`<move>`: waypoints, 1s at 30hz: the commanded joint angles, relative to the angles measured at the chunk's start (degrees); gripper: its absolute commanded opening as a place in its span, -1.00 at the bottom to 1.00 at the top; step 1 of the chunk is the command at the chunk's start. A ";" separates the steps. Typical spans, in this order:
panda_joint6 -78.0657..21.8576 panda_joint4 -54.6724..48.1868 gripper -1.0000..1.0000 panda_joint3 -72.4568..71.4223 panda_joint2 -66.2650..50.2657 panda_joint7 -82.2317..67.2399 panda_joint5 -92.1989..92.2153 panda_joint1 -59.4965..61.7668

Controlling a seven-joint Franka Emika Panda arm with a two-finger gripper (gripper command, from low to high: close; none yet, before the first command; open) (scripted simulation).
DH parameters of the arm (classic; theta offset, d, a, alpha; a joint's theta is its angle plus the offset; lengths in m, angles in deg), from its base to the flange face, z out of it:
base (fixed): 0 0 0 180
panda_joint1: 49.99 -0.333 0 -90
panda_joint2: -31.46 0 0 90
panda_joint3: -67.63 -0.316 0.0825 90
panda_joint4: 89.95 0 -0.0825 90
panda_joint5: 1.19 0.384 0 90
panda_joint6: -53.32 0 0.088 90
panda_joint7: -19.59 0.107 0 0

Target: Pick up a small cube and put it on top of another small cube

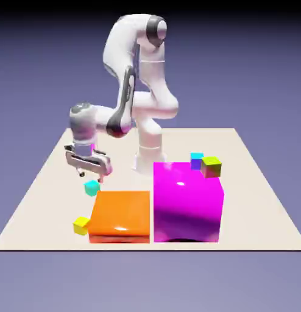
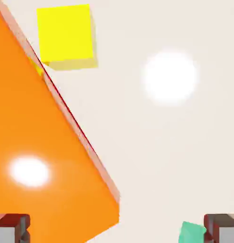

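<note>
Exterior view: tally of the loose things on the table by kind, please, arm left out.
Small cubes: 4 (teal cube, yellow cube, olive cube, blue cube)
Large blocks: 2 (orange block, magenta block)
Total: 6

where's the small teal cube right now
In the exterior view, the teal cube sits on the left, just below the gripper and behind the orange block.

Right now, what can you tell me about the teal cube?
The teal cube is tiny, plain and evenly colored, with flat faces and no visible markings. It sits on the pale tabletop, turned at an angle, behind the orange block as the exterior view shows it. The open gripper is above and near it, not holding it. Whether a fingertip touches it, I cannot tell.
</note>
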State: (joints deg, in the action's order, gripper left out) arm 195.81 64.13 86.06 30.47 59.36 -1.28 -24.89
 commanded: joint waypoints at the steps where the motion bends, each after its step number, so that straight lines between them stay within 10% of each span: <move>1: -1.95 -0.43 0.00 1.14 -2.08 -0.17 -0.01 2.51; 9: 8.35 0.15 0.00 -2.80 -15.90 -4.97 6.59 7.66; 10: 8.35 0.15 -1.00 -2.80 -15.90 -4.97 6.59 7.66; 30: -28.01 -24.91 -1.00 -21.59 -1.13 -2.86 -3.93 -16.82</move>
State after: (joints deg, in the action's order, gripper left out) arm 167.79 39.23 64.47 29.33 56.42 -5.02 -43.04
